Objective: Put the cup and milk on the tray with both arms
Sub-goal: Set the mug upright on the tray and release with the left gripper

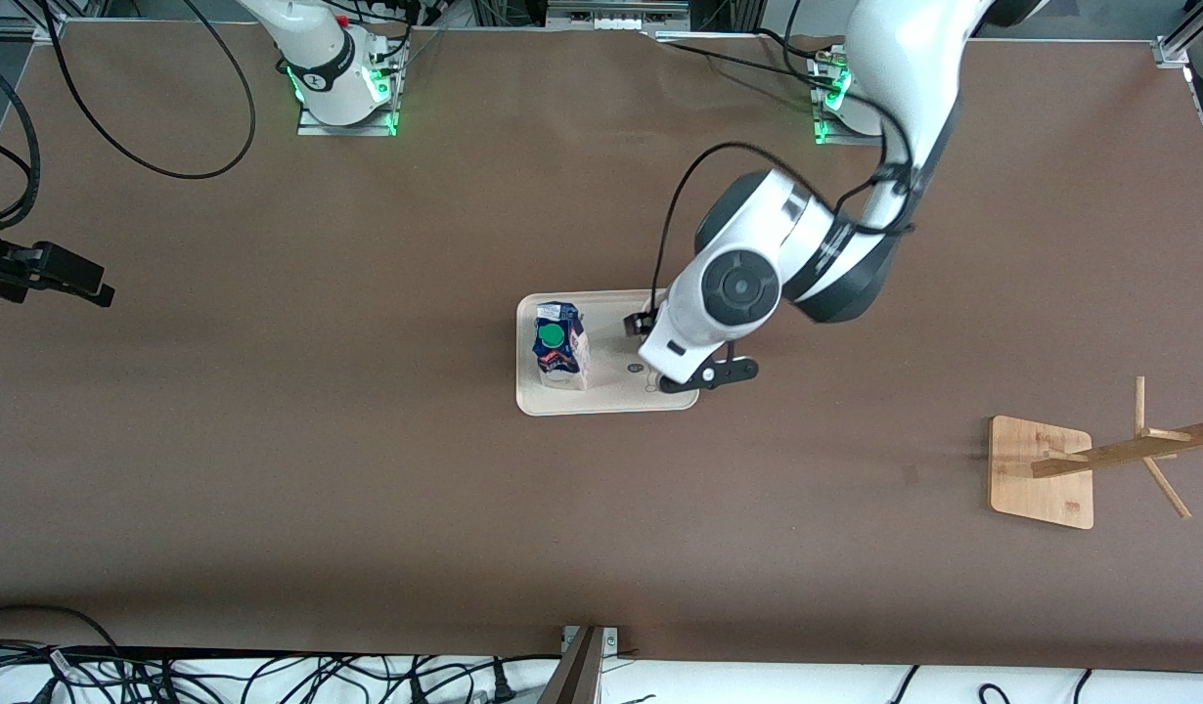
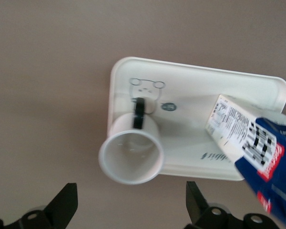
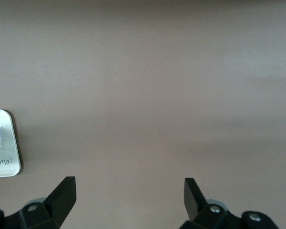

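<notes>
The cream tray (image 1: 611, 396) lies mid-table. The milk (image 1: 559, 347) stands upright on its part toward the right arm's end. The left arm's hand (image 1: 694, 323) hangs over the tray's other end and hides the cup in the front view. In the left wrist view the white cup (image 2: 131, 157) with its black handle (image 2: 139, 113) stands on the tray (image 2: 190, 86) by the rabbit drawing, beside the milk (image 2: 257, 148). My left gripper (image 2: 131, 202) is open above the cup, apart from it. My right gripper (image 1: 73, 279) (image 3: 129, 195) is open and empty over bare table toward the right arm's end.
A bamboo square base with a tilted wooden rack (image 1: 1042, 469) stands toward the left arm's end, nearer the front camera. Cables lie along the table's edges. The tray's corner (image 3: 2, 164) shows in the right wrist view.
</notes>
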Motion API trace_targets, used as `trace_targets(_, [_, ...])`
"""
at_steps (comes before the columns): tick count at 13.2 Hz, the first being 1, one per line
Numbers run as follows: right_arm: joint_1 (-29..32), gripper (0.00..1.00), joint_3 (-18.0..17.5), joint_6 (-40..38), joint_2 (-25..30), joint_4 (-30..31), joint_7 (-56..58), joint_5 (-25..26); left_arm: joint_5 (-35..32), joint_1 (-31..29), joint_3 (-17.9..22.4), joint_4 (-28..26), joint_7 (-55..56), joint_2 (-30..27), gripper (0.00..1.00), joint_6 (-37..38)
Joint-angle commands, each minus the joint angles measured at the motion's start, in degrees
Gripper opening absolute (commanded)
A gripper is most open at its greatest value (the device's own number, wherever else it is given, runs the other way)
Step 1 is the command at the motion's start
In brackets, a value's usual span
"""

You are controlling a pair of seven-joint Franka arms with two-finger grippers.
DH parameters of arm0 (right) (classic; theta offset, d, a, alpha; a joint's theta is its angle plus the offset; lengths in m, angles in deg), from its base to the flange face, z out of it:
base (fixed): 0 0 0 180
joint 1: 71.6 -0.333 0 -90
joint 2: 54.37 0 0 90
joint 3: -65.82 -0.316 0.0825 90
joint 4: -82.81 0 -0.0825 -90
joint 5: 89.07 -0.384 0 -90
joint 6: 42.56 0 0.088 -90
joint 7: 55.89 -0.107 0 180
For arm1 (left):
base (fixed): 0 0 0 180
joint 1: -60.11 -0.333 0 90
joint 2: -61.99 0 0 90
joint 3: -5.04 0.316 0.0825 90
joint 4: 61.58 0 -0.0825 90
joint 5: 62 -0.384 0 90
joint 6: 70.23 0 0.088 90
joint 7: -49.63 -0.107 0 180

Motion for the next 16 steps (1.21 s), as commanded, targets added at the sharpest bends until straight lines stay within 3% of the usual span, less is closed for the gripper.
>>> trace_targets(1, [0.79,1.0,-1.76,-1.54,1.57,1.44,-0.75,0.97,-5.2,-0.97,0.6,-2.01,-8.96,-5.87,1.0,6.71])
trace_targets(4, [0.79,1.0,-2.03,-3.91,1.65,1.44,-0.32,0.71,-7.85,-6.59,0.52,-2.01,-23.55,-13.59,1.0,13.4])
trace_targets(8, [0.79,1.0,-3.88,-3.57,1.65,1.35,-0.14,1.24,-7.25,-13.8,0.95,-2.97,-33.24,-21.06,1.0,18.61])
trace_targets(10, [-0.44,1.0,-3.97,-3.13,1.48,1.35,-0.23,3.42,-7.07,-18.0,2.1,-6.9,-33.87,-25.81,1.0,14.69])
trace_targets(13, [-1.93,1.0,-3.97,-3.13,1.04,1.27,0.64,5.9,-7.24,-23.2,2.45,-20.18,-37.82,-33.73,1.0,1.41])
trace_targets(16, [-1.67,1.0,-3.61,-3.04,0.86,1.27,4.68,5.63,-7.24,-23.49,5.68,-22.49,-44.68,-35.67,1.0,0.06])
